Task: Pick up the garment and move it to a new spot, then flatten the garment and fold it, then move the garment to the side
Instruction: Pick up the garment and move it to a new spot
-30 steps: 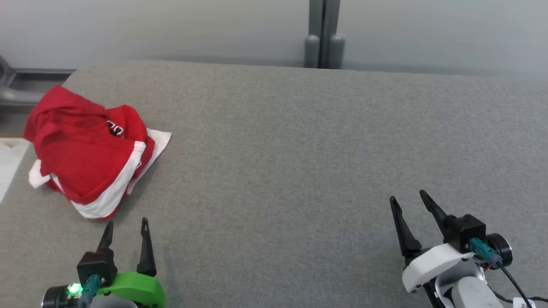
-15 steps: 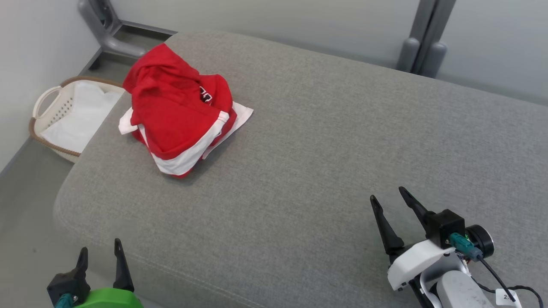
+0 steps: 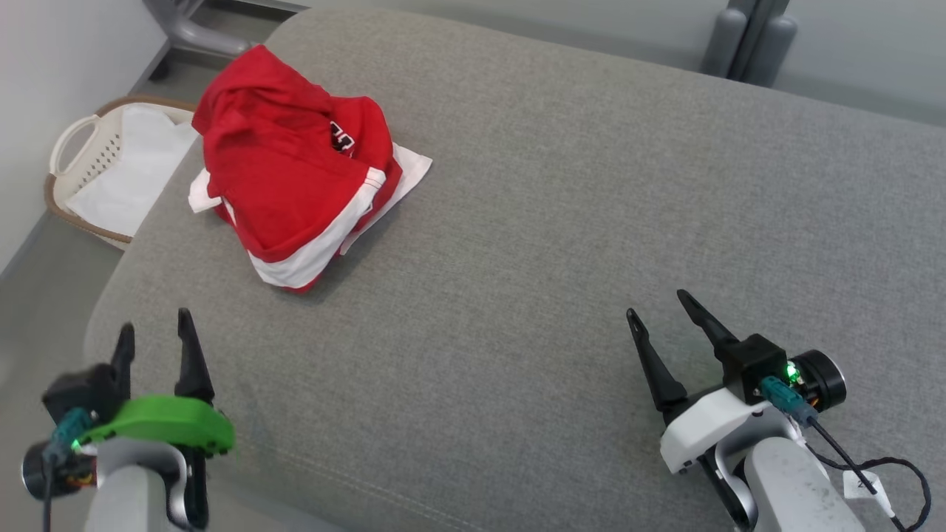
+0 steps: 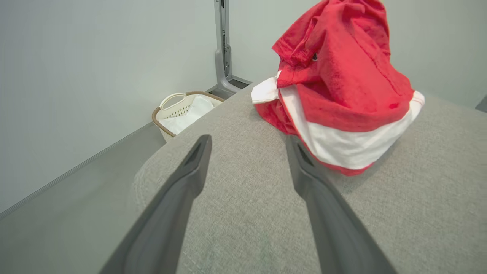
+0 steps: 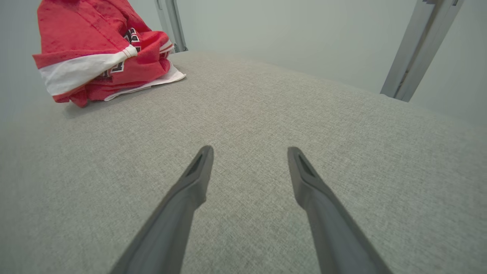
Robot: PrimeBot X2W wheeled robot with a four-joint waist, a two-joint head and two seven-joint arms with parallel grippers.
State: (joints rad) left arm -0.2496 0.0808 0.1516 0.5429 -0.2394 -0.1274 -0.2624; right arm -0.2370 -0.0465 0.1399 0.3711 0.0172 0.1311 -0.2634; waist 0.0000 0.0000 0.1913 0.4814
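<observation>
The crumpled red-and-white cloth garment (image 3: 288, 162) is lying heaped at the far left corner of the grey upholstered bench (image 3: 554, 222), likely soft, light and floppy, best pinched at a raised top fold, while the left pincer (image 3: 154, 323) and right pincer (image 3: 658, 304) are hovering spread and empty.

Crumpled red-and-white garment (image 4: 342, 87) on grey cushion (image 4: 418, 209), just beyond wide-parted left tool (image 4: 248, 137)

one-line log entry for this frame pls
phase: pre-grasp | crumpled red-and-white garment: far left on grey cushioned surface, untouched | left pincer: open, empty | right pincer: open, empty
</observation>
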